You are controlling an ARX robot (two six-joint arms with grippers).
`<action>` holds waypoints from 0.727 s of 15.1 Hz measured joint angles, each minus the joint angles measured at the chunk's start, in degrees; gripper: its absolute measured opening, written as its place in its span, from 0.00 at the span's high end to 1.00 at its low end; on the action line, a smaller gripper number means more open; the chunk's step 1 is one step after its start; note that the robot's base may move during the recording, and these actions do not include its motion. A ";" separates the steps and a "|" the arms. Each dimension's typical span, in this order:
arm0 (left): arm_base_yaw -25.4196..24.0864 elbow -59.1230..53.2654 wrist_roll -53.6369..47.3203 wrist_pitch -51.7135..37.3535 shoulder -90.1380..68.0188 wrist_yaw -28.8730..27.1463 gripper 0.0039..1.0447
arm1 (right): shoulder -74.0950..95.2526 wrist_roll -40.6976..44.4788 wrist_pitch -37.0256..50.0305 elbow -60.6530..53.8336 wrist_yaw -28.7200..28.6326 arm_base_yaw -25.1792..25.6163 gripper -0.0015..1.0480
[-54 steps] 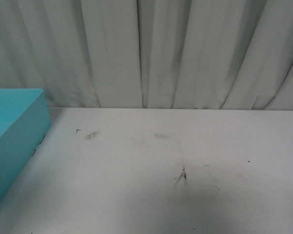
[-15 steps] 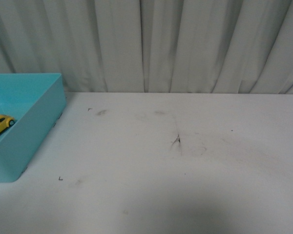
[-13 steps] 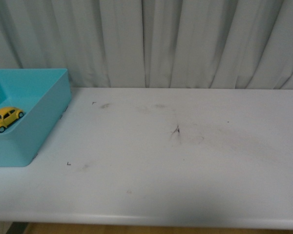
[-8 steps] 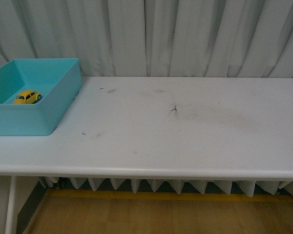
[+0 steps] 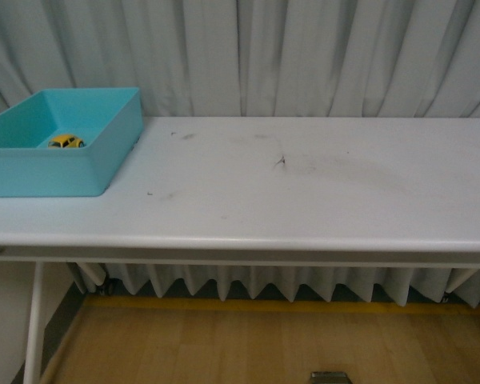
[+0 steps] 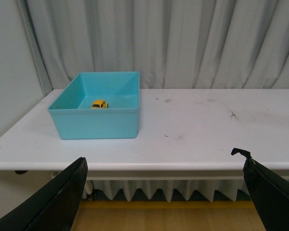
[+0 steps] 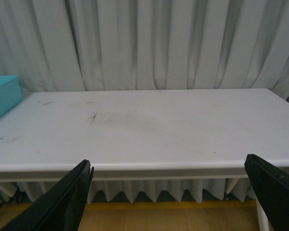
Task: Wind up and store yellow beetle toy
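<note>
The yellow beetle toy [image 5: 66,142] sits inside the turquoise box [image 5: 104,156] at the left end of the white table [image 5: 304,200]. It also shows in the left wrist view [image 6: 100,104], on the floor of the box [image 6: 96,127]. My left gripper [image 6: 166,192] is open and empty, held back from the table's front edge, below its top. My right gripper [image 7: 168,192] is open and empty, also back from the front edge. Neither gripper shows in the front view.
A grey-white curtain [image 5: 304,56] hangs behind the table. A corner of the box [image 7: 2,96] shows in the right wrist view. The tabletop bears dark scuff marks [image 5: 282,162]. A white table leg [image 5: 34,328] and a wooden floor [image 5: 248,344] lie below.
The front view has drawn back and up from the table: more of the box, the toy in it, the table's front edge and the floor have come into view.
</note>
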State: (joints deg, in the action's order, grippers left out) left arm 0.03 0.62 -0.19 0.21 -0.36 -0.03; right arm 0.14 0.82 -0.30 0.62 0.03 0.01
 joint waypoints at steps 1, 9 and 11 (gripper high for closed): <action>0.00 0.00 0.00 0.00 0.00 0.00 0.06 | 0.00 0.00 0.02 0.00 0.00 0.00 0.06; 0.00 0.00 0.00 0.00 0.00 0.00 0.06 | 0.00 0.00 0.02 0.00 0.00 0.00 0.06; 0.00 0.00 0.00 -0.04 0.00 0.00 0.06 | 0.00 0.00 0.02 0.00 0.00 0.00 0.06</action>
State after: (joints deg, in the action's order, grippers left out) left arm 0.03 0.62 -0.19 0.16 -0.36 -0.03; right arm 0.14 0.82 -0.27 0.62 0.03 0.01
